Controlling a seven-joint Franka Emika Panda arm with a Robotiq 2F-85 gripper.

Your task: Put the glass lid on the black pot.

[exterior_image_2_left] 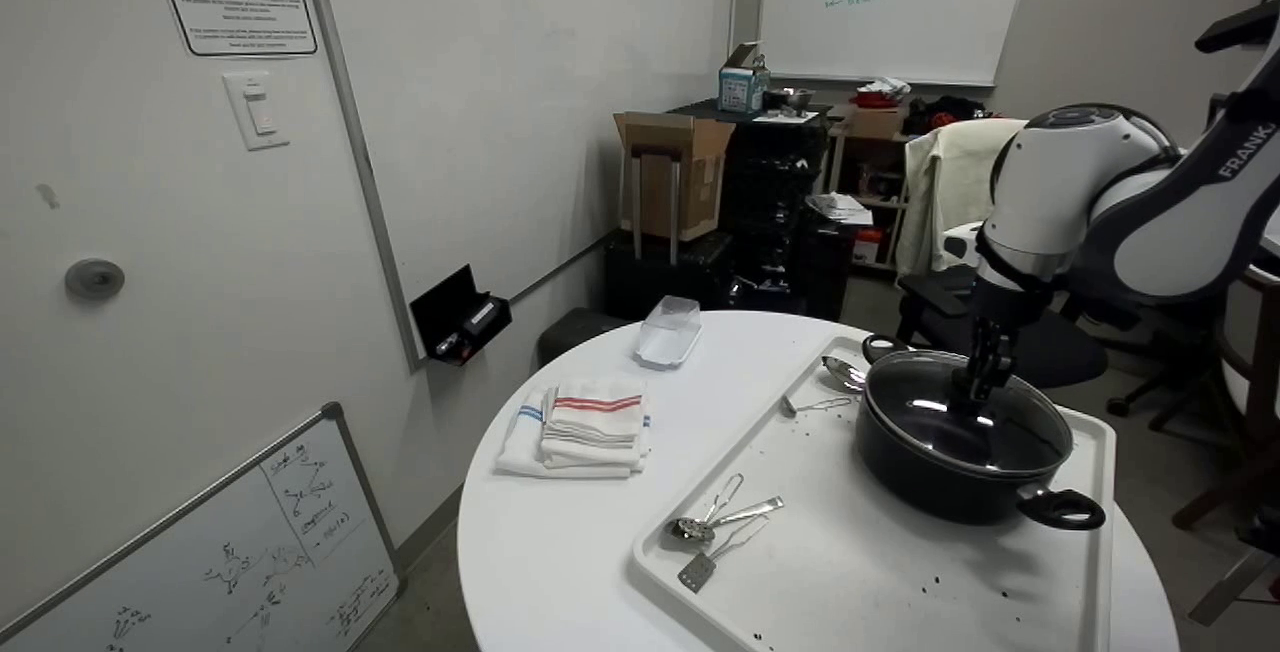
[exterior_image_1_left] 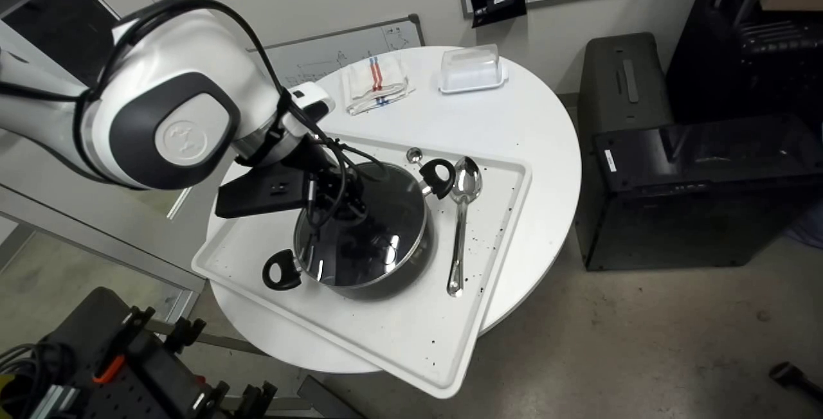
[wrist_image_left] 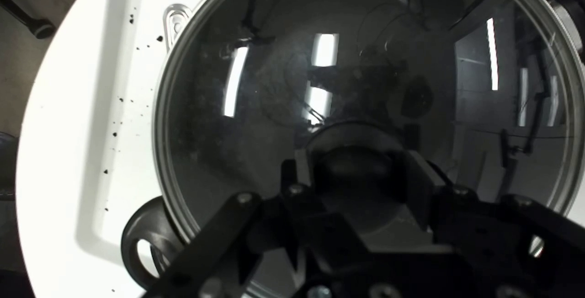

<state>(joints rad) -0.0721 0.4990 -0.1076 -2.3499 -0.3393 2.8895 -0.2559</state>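
The glass lid (exterior_image_1_left: 386,239) lies flat across the top of the black pot (exterior_image_1_left: 402,283), rim over rim. Both show in an exterior view where the lid (exterior_image_2_left: 920,417) covers the pot (exterior_image_2_left: 925,482). In the wrist view the lid (wrist_image_left: 256,110) fills most of the picture, and a pot handle (wrist_image_left: 130,238) sticks out at lower left. My gripper (wrist_image_left: 356,170) has its fingers on both sides of the lid's dark knob, apparently touching it. The gripper also shows over the lid's middle in both exterior views (exterior_image_1_left: 350,210) (exterior_image_2_left: 985,382). The pot's inside is hidden.
The pot stands on a white tray (exterior_image_1_left: 360,335) on a round white table (exterior_image_1_left: 546,149). A large metal spoon (exterior_image_1_left: 460,226) lies beside the pot. Small utensils (exterior_image_2_left: 700,532) lie at a tray corner. Folded towels (exterior_image_2_left: 595,427) and a clear-lidded dish (exterior_image_2_left: 668,337) stand beyond the tray.
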